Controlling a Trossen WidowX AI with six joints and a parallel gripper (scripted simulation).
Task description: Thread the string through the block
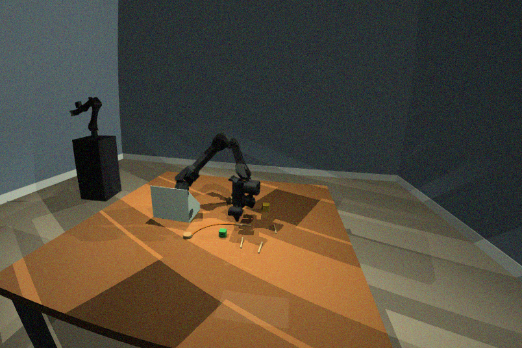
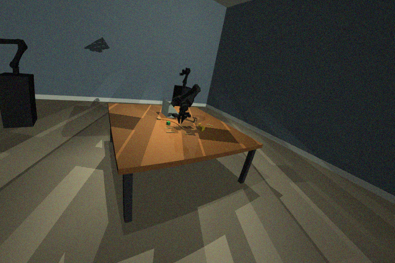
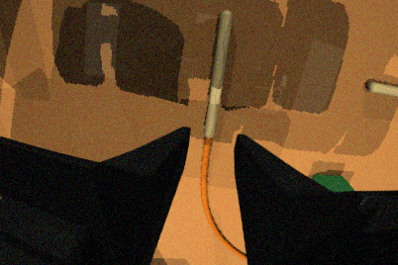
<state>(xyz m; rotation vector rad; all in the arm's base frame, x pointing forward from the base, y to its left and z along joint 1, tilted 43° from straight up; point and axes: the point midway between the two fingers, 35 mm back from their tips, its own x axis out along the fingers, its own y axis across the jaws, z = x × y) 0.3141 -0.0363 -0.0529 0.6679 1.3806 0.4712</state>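
The stick [image 1: 245, 224] [image 3: 221, 50] lies on the table, joined at one end to the orange string [image 1: 210, 224] [image 3: 205, 184]. The string curves to the round button [image 1: 187, 235]. The green block [image 1: 223, 233] [image 2: 168, 123] [image 3: 332, 183] stands between the button and the loose sticks; a dark hole shows in its face in the top view. The string passes behind the block, outside it. My gripper [image 1: 236, 218] [image 2: 180, 122] [image 3: 212, 138] is partly open and empty, above the stick's string end. In the wrist view the string runs between the finger outlines. The right finger partly hides the block.
Loose sticks [image 1: 241, 243] [image 1: 260, 247] lie nearer the top camera than the gripper. Another stick [image 1: 275, 229] lies to the right. A yellow block [image 1: 265, 207] [image 2: 202, 128] stands behind the stick. A pale grey panel [image 1: 169, 203] stands beside the arm's base.
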